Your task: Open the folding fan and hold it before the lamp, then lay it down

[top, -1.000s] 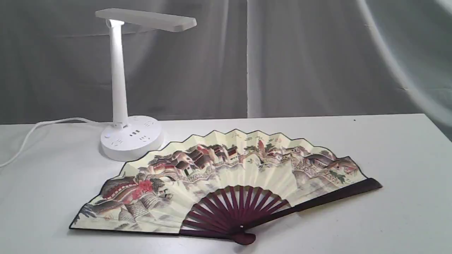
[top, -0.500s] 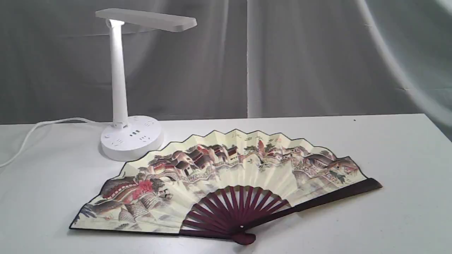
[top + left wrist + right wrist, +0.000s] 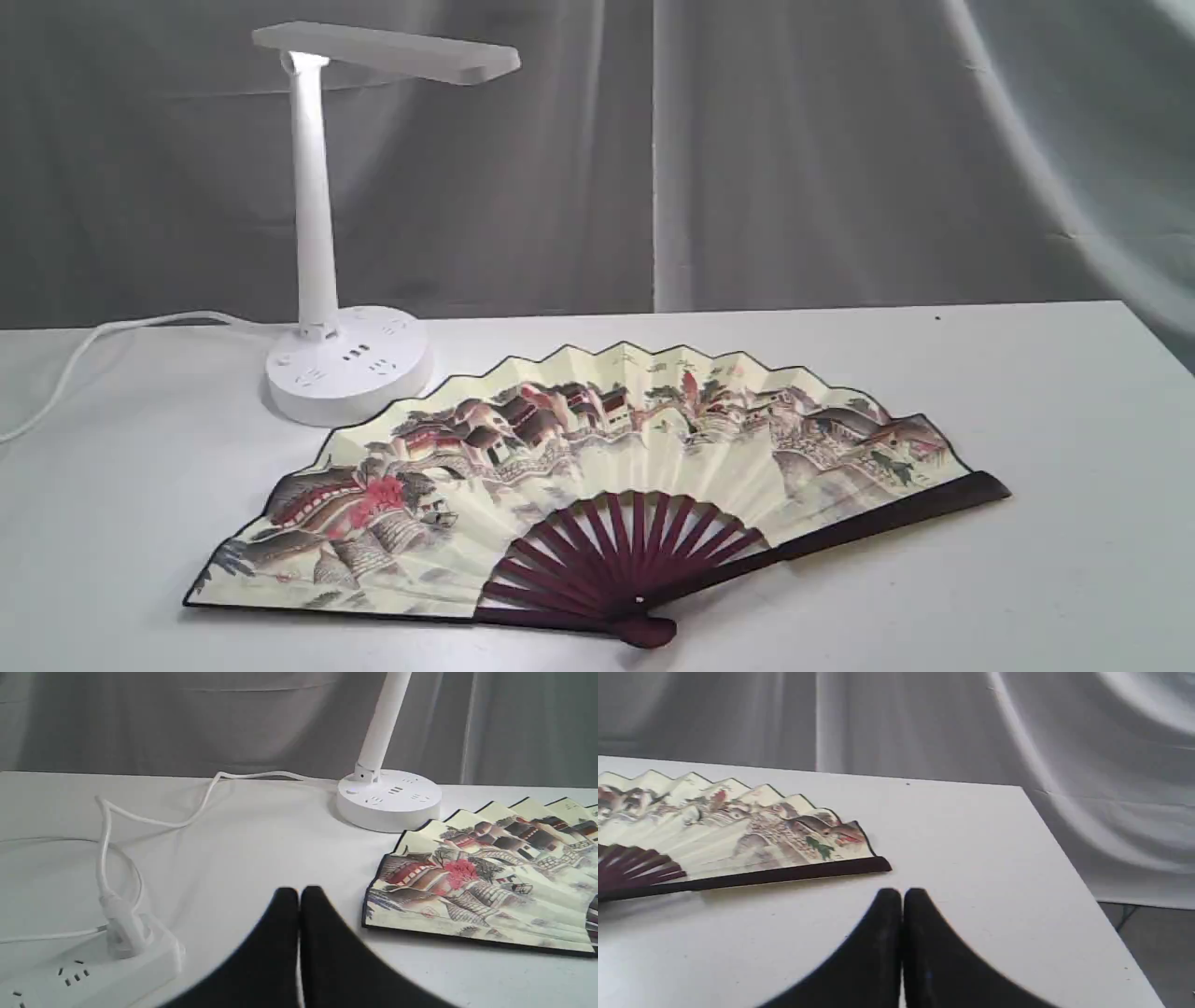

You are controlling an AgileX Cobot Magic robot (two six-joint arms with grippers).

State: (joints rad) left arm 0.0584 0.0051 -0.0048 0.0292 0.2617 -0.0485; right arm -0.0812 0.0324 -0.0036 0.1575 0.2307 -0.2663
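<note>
my left gripper (image 3: pixel 299 894) and right gripper (image 3: pixel 902 894) clenched, empty | folding fan (image 3: pixel 597 439) lower centre: likely light, paper fragile | I'd grasp maroon guard (image 3: pixel 896 518), not pleats

Closed tool (image 3: pixel 299 893) beside spread folding fan (image 3: pixel 481 882)

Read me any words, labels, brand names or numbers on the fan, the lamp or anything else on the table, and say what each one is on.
Nothing here can be read as text.
folding fan: a few small brush-written marks near the top edge of the paper, too small and blurred to read.
lamp: no print visible, only socket openings.
power strip: only socket holes, no lettering visible.
</note>
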